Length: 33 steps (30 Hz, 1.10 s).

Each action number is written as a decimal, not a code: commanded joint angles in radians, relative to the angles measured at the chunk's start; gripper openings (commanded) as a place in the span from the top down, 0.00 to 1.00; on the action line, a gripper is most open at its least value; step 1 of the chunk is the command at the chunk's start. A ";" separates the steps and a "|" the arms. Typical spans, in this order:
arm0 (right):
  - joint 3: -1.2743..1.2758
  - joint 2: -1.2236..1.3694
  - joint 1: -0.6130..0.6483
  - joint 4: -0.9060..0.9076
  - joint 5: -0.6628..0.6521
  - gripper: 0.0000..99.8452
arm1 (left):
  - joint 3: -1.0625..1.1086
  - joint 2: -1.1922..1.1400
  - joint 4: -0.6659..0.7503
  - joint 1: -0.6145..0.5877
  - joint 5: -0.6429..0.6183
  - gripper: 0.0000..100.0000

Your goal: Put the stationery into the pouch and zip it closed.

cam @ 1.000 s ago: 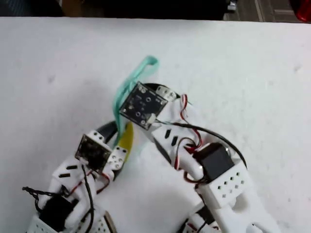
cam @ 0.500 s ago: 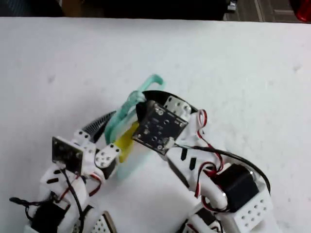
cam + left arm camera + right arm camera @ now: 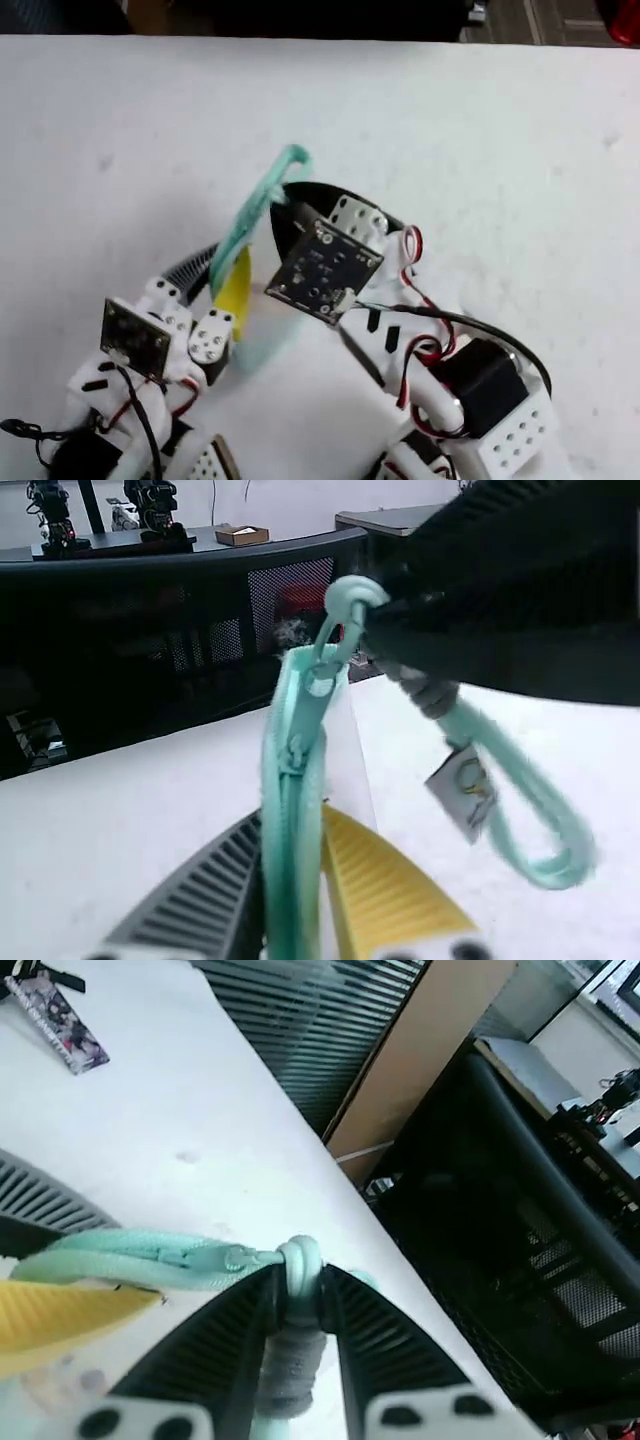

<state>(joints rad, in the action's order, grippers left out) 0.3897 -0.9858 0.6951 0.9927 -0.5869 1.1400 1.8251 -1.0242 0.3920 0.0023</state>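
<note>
Mint-green pouch [image 3: 258, 205] stands edge-up over the bench [image 3: 480, 130], held between both arms, its zip slider [image 3: 235, 1256] sitting close to the loop end [image 3: 298, 1252]. To finish the zip well, the pull should run straight along the teeth while the far end is braced, with no twist in the fabric (whether the last teeth have met I cannot tell). Left gripper [image 3: 292, 840] clamps the pouch body between its grey and yellow fingers; right gripper [image 3: 298, 1290] comes in from the opposite end, black fingers pinched shut on the loop end
</note>
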 commanded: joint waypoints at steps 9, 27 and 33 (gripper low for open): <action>-0.078 0.101 -0.012 -0.047 -0.008 0.98 | -0.054 -0.008 -0.052 0.160 0.087 0.98; 0.077 -0.128 0.131 0.329 0.066 0.83 | -0.052 -0.008 -0.054 0.125 0.089 0.98; 0.086 0.019 0.107 0.266 0.071 0.82 | -0.055 -0.008 -0.081 0.127 0.092 0.98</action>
<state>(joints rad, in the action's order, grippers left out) 0.4818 -1.0395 0.8071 1.2950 -0.5255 1.1216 1.8267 -1.0779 0.5224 0.0852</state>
